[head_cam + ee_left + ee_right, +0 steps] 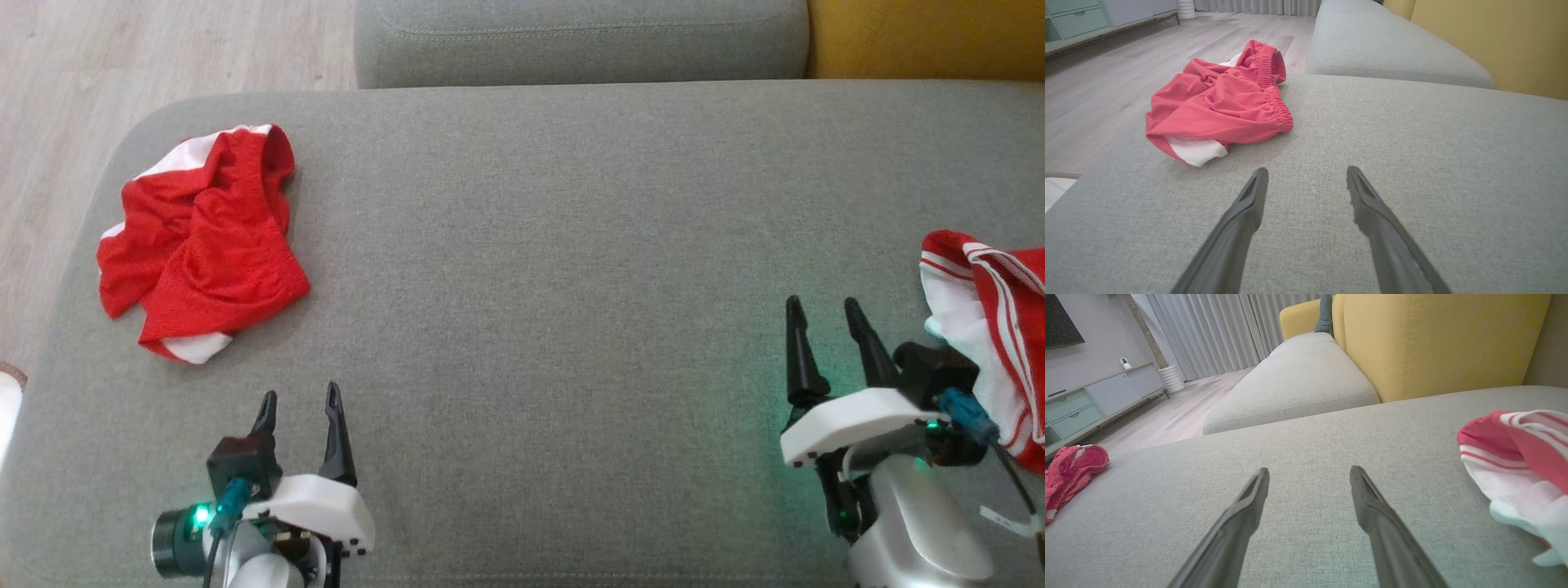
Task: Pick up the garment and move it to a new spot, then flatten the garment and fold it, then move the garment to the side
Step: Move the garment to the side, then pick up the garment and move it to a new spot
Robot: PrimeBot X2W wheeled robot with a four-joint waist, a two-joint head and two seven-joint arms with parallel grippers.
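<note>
Pickup stage, by my reading: both of my pincers stand spread wide and hold nothing. My left pincer (300, 392) hovers low over the grey sofa cushion (555, 245). The red shorts (204, 237) lie crumpled ahead of it, near the cushion's left edge and apart from my fingers. My right pincer (821, 302) sits just beside a red-and-white striped garment (996, 327) at the right edge; I cannot tell whether they touch. The next move probably calls for advancing my left pincer and closing on a raised fold. Shorts: thin mesh-like knit, gathered elastic waistband, white panels; limp, likely to drape. Cushion: coarse weave, rounded corner.
</note>
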